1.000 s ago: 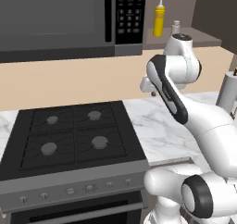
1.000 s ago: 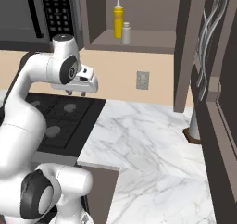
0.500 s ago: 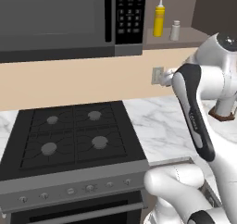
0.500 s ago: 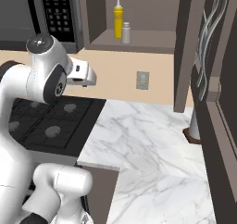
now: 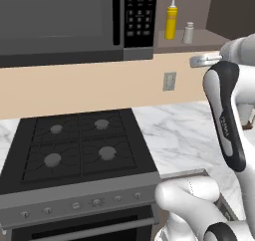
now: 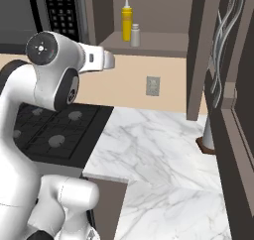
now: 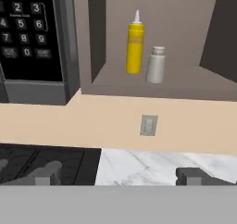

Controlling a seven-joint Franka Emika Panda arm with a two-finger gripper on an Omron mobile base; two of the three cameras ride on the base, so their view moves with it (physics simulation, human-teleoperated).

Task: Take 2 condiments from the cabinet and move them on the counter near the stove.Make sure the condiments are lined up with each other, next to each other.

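Note:
Side by side on the cabinet (image 7: 185, 86) shelf stand the two condiments, a slim yellow squeeze bottle (image 7: 134, 45) (image 5: 171, 20) (image 6: 127, 22) and, to its right, a small grey shaker (image 7: 156, 65) (image 5: 188, 33) (image 6: 135, 35). My gripper (image 7: 119, 177) (image 5: 197, 61) (image 6: 110, 61) is open and holds nothing. It hangs level in front of the wall, below the shelf and well short of it. The black stove (image 5: 74, 145) (image 6: 54, 130) lies lower left, with the white marble counter (image 5: 174, 135) (image 6: 158, 150) to its right.
A black microwave with a keypad (image 7: 28, 33) (image 5: 139, 16) hangs left of the cabinet, above the stove. A wall outlet (image 7: 148, 125) sits under the shelf. A paper-towel roll (image 6: 208, 135) stands on the counter at the far right beside a dark tall panel (image 6: 233, 110).
The arm has swung up from over the stove, and the hand has turned from pointing down to facing the wall under the cabinet. The jaws have spread apart.

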